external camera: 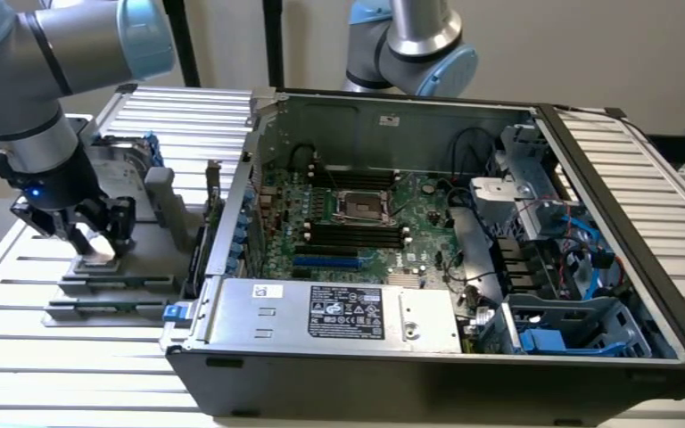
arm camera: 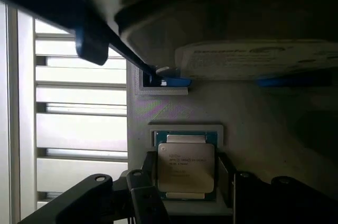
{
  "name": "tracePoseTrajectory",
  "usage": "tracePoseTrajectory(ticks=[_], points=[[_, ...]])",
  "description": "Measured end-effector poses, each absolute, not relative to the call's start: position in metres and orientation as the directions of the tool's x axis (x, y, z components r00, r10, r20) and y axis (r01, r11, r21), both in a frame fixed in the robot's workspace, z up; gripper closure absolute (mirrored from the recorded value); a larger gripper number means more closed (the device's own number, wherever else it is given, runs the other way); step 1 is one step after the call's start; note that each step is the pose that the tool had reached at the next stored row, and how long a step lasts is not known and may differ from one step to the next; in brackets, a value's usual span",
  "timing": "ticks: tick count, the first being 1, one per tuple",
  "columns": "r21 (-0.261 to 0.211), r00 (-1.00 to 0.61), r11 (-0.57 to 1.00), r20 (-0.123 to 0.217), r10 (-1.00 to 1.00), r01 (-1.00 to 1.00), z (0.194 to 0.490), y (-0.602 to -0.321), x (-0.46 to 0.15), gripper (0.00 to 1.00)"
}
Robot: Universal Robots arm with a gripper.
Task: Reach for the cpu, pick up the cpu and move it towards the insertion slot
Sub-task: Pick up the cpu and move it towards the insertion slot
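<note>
Down at the grey holder (arm camera: 185,128) on the counter (external camera: 15,357) with the tool (arm camera: 186,183) spread, straddling the cpu (arm camera: 186,167) — well apart from the insertion slot (external camera: 360,205) inside the case (external camera: 438,392). Could pinch askew and tilt or drop the chip. Upright hard drive (arm camera: 253,57) close by — case wall beyond it.

The small flat square silver-topped cpu (arm camera: 186,167) lies in the grey plastic fixture (external camera: 117,283) on the white slatted table (external camera: 69,374), under the gripper (external camera: 95,239). At the exterior view's right, just beside the fixture, stands the open black computer case (external camera: 438,383), with the square metal-framed insertion slot (external camera: 360,203) inside it.
</note>
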State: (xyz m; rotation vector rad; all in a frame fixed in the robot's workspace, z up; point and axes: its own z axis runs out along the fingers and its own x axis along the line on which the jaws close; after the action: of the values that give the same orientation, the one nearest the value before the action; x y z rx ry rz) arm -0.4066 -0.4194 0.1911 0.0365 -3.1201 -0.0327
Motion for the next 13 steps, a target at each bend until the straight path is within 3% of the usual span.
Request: tracePoseTrajectory(ticks=[13], points=[[0.021, -0.999, 1.000, 0.026, -0.024, -0.023, 0.245, -0.420, -0.402, 0.45]])
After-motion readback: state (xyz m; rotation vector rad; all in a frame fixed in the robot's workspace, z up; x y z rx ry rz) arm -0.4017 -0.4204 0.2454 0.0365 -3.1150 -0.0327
